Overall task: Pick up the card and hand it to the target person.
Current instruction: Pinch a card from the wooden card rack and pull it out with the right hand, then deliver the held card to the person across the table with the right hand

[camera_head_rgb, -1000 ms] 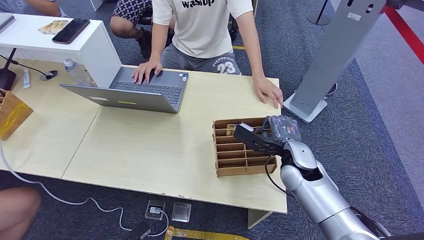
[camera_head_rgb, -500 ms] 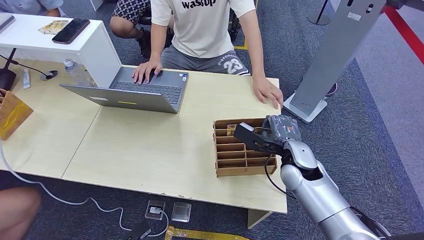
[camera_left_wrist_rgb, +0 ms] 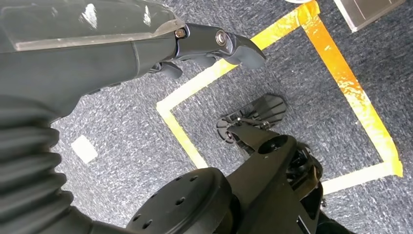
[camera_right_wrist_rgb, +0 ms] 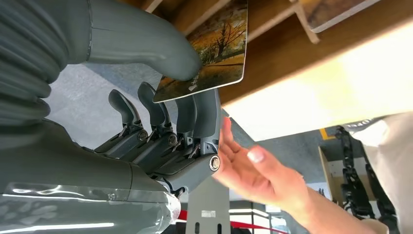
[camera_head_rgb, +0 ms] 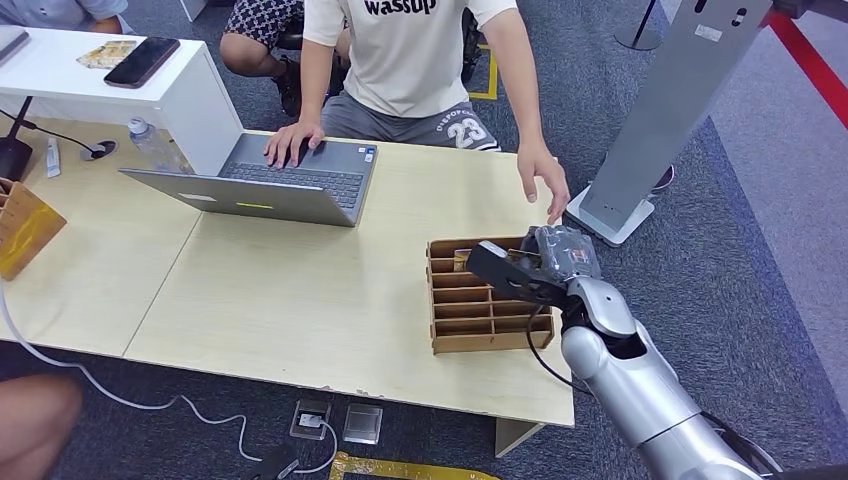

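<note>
over the wooden rack (camera_head_rgb: 480,310), right hand (camera_head_rgb: 556,256) pinches card (camera_right_wrist_rgb: 209,53); left hand (camera_left_wrist_rgb: 97,53) seemingly empty, fingers apart

Bright, even indoor light; soft shadows; tabletop (camera_right_wrist_rgb: 311,92) blown out, person's hand (camera_right_wrist_rgb: 258,175) slightly blurred in right wrist view.

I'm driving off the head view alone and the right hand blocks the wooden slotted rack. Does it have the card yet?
Observer: Yes. The right wrist view shows the right hand pinching the autumn-tree picture card between thumb and fingers.
Operator: Is the card out of the rack?
Observer: Partly; its far end sits among the wooden slotted rack dividers.
Operator: Where's the person's hand?
Observer: The person's open hand is close beside the fingers, palm showing.
Operator: And my left hand?
Observer: The left hand hangs over yellow-taped carpet, holding nothing.
</note>
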Controlling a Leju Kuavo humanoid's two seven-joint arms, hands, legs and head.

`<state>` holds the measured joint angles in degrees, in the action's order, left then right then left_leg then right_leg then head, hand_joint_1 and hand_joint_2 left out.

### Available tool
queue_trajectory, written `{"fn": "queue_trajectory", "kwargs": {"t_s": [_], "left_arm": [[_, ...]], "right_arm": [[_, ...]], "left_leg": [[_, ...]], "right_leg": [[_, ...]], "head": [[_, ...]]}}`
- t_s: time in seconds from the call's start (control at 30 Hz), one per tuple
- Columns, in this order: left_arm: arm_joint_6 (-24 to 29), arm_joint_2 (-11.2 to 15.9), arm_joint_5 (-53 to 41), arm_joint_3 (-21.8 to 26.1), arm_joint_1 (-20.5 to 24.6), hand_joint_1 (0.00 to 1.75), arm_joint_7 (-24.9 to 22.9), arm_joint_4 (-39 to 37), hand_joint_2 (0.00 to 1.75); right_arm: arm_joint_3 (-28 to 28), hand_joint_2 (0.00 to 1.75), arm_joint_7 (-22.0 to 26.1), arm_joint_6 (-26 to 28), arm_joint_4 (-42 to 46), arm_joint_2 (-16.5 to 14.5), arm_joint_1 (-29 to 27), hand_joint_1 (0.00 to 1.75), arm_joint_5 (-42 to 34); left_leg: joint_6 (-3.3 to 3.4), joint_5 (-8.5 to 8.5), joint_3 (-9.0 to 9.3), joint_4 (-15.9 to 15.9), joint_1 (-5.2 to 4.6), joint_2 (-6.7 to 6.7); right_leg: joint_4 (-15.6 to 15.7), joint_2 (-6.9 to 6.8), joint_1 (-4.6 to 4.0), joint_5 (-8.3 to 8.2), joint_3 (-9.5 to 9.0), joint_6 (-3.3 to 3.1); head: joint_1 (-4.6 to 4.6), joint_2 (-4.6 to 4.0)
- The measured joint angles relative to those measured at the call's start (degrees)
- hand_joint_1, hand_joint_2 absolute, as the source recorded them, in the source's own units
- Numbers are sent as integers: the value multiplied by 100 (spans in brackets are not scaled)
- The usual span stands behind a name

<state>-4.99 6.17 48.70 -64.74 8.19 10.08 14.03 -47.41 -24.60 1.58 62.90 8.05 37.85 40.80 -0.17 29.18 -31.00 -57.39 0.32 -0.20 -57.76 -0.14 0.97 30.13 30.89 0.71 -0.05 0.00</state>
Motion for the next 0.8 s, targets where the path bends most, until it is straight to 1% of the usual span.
{"fn": "queue_trajectory", "kwargs": {"t_s": [0.17,0.3,0.37,0.43,0.5,0.6,0.67,0.73,0.8], "left_arm": [[22,18,28,5,-39,0,13,-2,175],[47,45,98,34,-95,0,53,-8,175],[66,49,149,54,-128,0,79,-14,175],[73,49,190,75,-155,0,104,-19,175],[73,49,211,102,-170,0,129,-19,175],[67,45,186,120,-169,0,142,-19,175],[64,37,166,120,-164,0,142,-19,175],[65,29,157,120,-161,0,142,-19,175],[65,27,150,120,-153,0,142,-19,175]], "right_arm": [[11,175,-72,-151,341,79,15,147,-215],[38,175,-177,-314,831,165,31,147,-419],[56,175,-209,-282,1145,210,49,147,-421],[87,175,-140,-89,1477,244,59,147,-298],[138,175,126,252,1789,257,59,147,-77],[174,175,911,812,2044,250,51,147,190],[179,175,1411,1121,2051,228,21,147,213],[184,175,1751,1394,1990,206,-17,147,183],[186,175,1974,1624,1906,190,-41,147,142]], "left_leg": [[0,0,0,0,0,0],[0,0,0,0,0,1],[0,0,0,0,0,1],[0,0,-1,0,0,1],[0,0,-1,0,0,1],[0,0,0,0,0,2],[0,0,-1,0,0,1],[0,0,-1,0,0,1],[0,0,-1,0,0,1]], "right_leg": [[0,0,0,0,0,0],[0,1,0,0,1,0],[0,1,0,0,2,0],[0,1,0,0,3,0],[0,1,0,0,3,0],[0,1,0,0,2,0],[0,0,0,0,1,0],[0,0,0,0,1,0],[0,0,0,0,1,0]], "head": [[1,0],[-2,0],[-4,0],[-4,0],[-3,0],[-5,0],[-8,0],[-5,0],[-3,0]]}}
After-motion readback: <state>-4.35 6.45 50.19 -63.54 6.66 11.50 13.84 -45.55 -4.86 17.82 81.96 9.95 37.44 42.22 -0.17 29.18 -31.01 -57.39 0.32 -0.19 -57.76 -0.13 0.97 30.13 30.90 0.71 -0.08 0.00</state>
